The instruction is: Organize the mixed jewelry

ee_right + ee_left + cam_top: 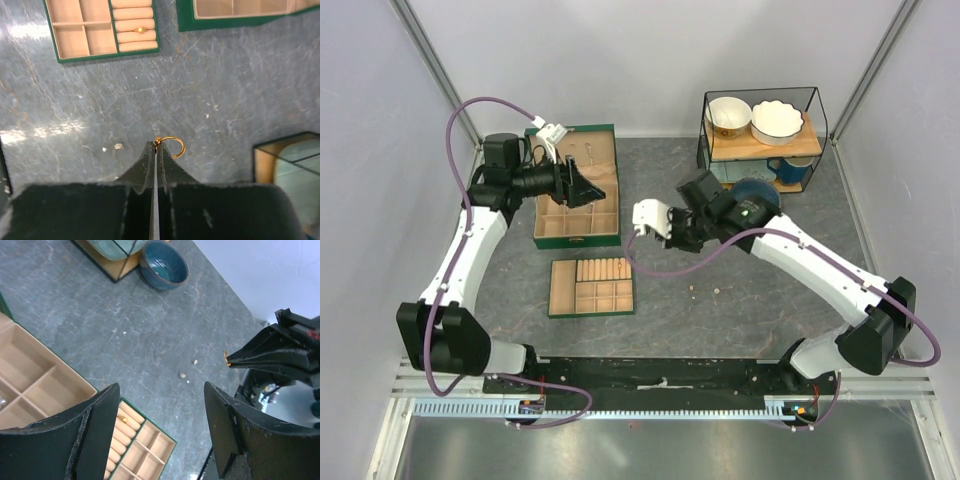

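Left gripper [590,188] is held released, with its two fingers spread wide and nothing between them. In the top view it is seen above the open green box [578,240], over the tan compartments. In its wrist view, an insert tray [169,441] is seen just below the gap between the fingers, and a small gold ring [122,417] is lodged among the tray's padded rolls, close to the finger [100,425] on the left of that view. Ahead of the open fingers, on the bare grey table [125,315], a pale stud [195,361] and a second pale stud [183,375] are found near each other, apart from the tray. Far ahead of them a blue bowl [164,264] is set beside a wire shelf.

Right gripper [155,146] is clenched, its fingers pressed together on a thin gold hoop [174,146]. The hoop is pinched at one end by the very fingertips, and its open curve is left sticking out to the right of them, clear of the table. The same tray is seen ahead of this gripper and to its left, and the green box ahead and to its right. Two pale specks are seen on the table just left of the fingertips; what they are cannot be told. The wire shelf [287,150] is seen well off to the right.
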`<move>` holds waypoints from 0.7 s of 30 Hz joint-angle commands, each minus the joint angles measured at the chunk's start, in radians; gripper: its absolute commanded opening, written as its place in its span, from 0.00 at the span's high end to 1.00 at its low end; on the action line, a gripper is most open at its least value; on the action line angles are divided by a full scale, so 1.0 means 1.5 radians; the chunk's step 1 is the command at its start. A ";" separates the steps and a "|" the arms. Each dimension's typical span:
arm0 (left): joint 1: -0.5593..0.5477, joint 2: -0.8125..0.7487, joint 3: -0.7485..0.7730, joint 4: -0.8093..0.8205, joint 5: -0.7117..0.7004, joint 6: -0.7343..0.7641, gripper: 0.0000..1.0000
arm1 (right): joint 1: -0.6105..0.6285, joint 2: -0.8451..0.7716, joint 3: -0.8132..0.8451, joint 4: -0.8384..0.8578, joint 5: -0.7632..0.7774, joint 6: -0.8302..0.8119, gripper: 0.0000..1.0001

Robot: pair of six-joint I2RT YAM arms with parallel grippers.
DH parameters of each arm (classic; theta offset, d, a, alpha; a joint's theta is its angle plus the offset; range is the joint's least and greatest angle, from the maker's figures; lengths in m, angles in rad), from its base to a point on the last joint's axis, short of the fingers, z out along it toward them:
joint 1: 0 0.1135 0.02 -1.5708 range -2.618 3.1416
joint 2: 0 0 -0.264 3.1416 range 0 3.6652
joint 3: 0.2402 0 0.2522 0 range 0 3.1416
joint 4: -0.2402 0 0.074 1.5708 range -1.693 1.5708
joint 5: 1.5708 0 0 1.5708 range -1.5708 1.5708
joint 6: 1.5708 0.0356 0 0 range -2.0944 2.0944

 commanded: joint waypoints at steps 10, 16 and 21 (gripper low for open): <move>-0.046 0.116 0.109 -0.214 0.112 0.052 0.26 | 0.133 -0.032 0.007 -0.007 0.295 -0.266 1.00; -0.123 0.117 0.174 -0.315 0.041 0.135 0.26 | 0.195 -0.029 0.007 -0.025 0.299 -0.330 1.00; -0.132 0.129 0.212 -0.383 0.039 0.170 0.26 | 0.279 -0.038 -0.036 0.014 0.340 -0.393 1.00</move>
